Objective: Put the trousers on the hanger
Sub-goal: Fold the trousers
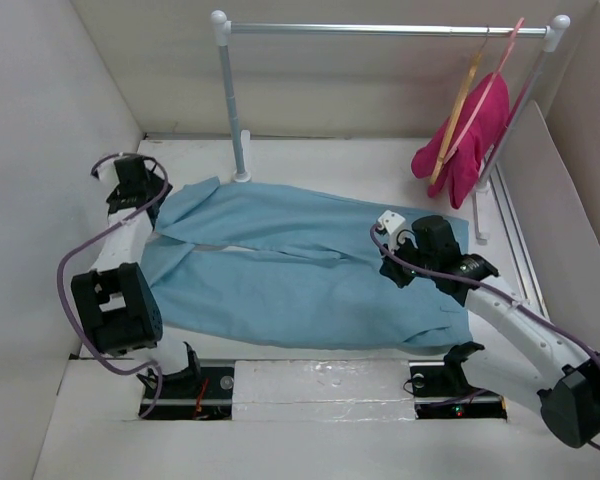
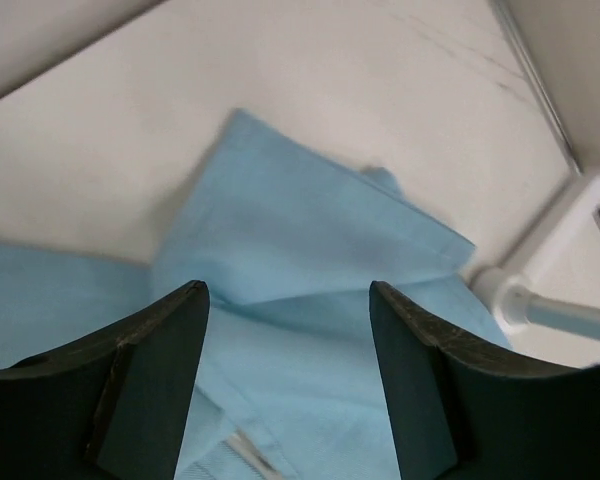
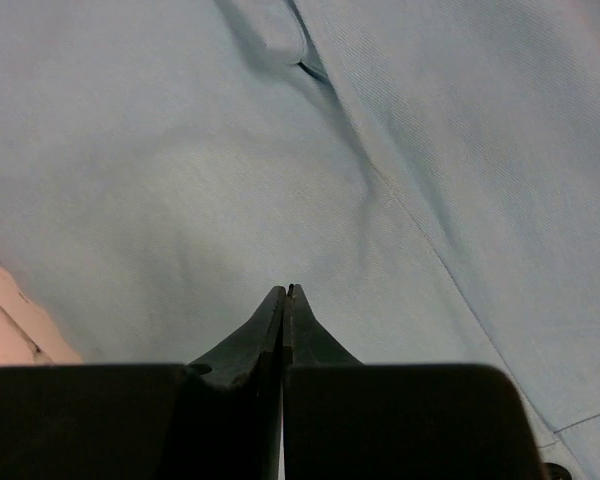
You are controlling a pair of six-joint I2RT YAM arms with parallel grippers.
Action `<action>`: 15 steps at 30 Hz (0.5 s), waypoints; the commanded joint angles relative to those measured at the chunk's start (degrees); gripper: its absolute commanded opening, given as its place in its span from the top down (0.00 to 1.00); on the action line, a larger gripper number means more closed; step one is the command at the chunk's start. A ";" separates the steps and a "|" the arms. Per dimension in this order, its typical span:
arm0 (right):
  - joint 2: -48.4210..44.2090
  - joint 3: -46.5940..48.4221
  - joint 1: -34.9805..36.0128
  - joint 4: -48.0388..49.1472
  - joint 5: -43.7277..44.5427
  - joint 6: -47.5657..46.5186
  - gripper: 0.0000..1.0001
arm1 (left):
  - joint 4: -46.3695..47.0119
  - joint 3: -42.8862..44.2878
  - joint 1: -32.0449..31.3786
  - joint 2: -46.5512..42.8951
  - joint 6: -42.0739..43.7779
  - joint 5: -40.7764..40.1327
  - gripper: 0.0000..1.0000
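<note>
- You have the trousers (image 1: 300,265) spread flat on the table (image 1: 360,160), mid-frame.
- The hanger (image 1: 460,105) hangs on the rail (image 1: 380,30), upper right.
- Your left hand (image 2: 288,300) is released, above a leg end.
- Your right hand (image 3: 285,292) is clenched above the cloth, holding nothing.

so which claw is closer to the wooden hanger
Right. The right claw sits over the waist end of the trousers, below-left of the hanger; the left claw is at the leg ends, far to the left.
</note>
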 commanded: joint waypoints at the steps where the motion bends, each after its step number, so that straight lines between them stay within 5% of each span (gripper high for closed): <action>1: 1.10 -0.40 -0.35 3.03 0.36 -0.56 1.00 | -1.79 8.60 -4.19 5.59 7.12 -3.85 0.38; 5: 2.24 -1.63 -0.35 4.52 -0.24 -0.74 1.00 | -12.58 23.12 -4.20 22.00 8.71 -5.15 0.37; 12: 5.50 -4.53 0.79 9.88 -4.47 0.76 0.92 | -15.68 32.89 1.87 31.70 8.09 1.25 0.38; 15: 6.55 -5.24 0.79 11.81 -4.91 1.11 0.79 | -20.60 37.81 1.87 36.80 9.85 1.51 0.38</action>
